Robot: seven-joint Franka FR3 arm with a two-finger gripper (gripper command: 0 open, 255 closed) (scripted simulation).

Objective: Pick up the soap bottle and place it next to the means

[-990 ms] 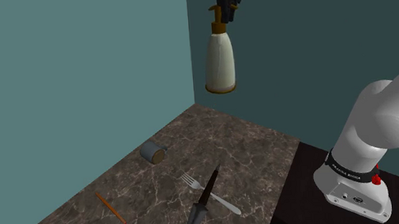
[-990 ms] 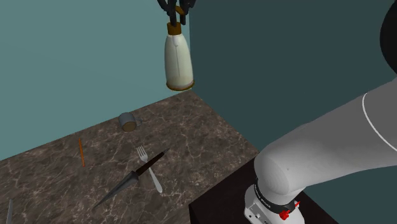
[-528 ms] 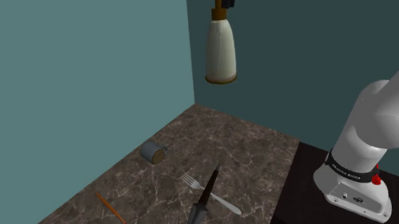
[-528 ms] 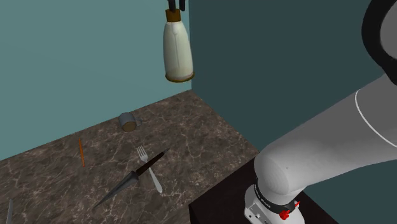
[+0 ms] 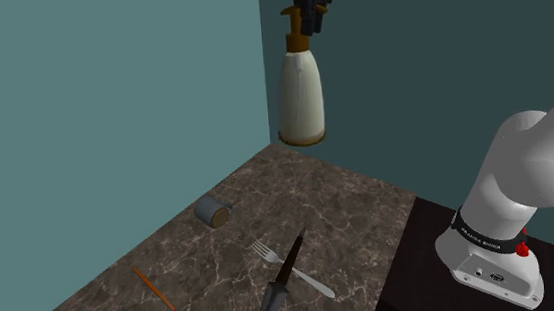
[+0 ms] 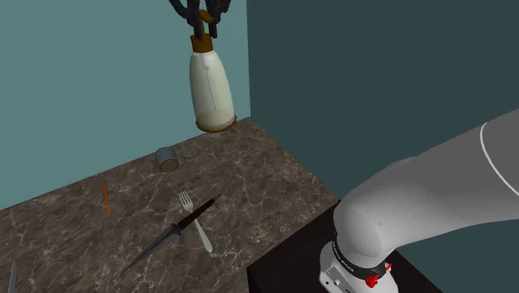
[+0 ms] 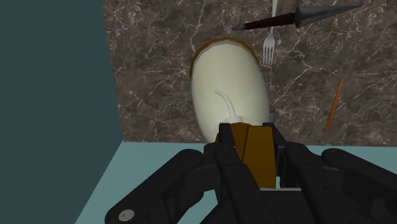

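The fingers [image 7: 220,155] pinch tight on the bottle's [image 5: 301,93] brown neck, so it hangs below them, well clear of the tabletop [image 5: 353,202] for carrying.

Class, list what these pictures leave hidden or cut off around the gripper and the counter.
- Shoulder view: the top edge cuts off the upper part of the gripper.
- Wrist view: the fingers cover part of the brown neck of the soap bottle.
- Shoulder view: the blade of the knife runs off the bottom edge.
- Second exterior view: a thin grey item at the bottom edge, too cut off to name.
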